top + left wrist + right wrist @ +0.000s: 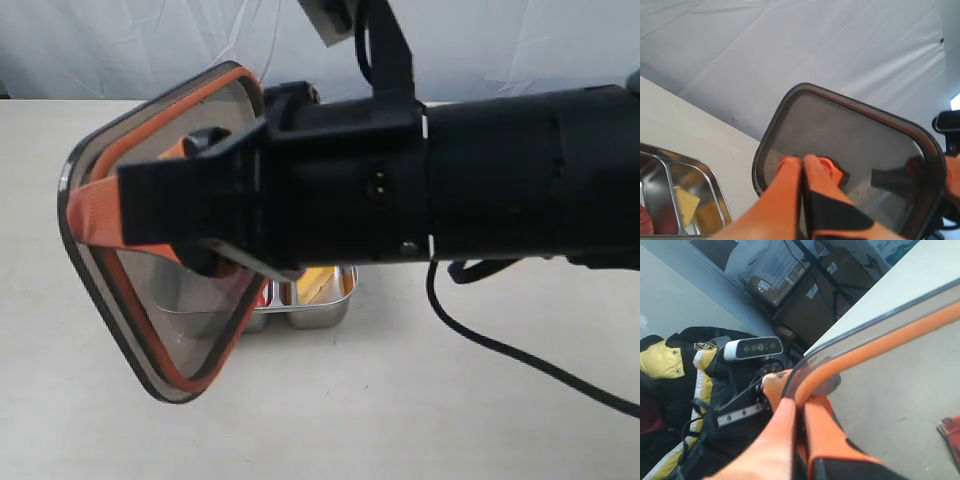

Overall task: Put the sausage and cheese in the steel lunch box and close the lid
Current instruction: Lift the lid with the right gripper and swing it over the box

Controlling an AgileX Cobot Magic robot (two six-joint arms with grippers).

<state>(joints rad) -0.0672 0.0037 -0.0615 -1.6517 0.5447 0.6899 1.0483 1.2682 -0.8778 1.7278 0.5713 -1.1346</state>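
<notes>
The dark translucent lid (180, 335) with its orange seal hangs tilted in the air above the steel lunch box (332, 312). The cheese (315, 283) lies in one compartment of the box and the sausage (263, 296) in the one beside it. In the left wrist view my left gripper (802, 159) is shut, its tips clear of the lid (855, 130) behind them. My right gripper (796, 392) is shut on the lid's rim (880, 337). The box (715, 192), cheese (685, 202) and sausage (645, 219) show below.
A thick black arm (480, 180) reaches in from the right, close to the exterior camera, and hides much of the lid and box. Its cable (520, 360) trails over the pale table (450, 430). A grey cloth backdrop (150, 50) closes the far side.
</notes>
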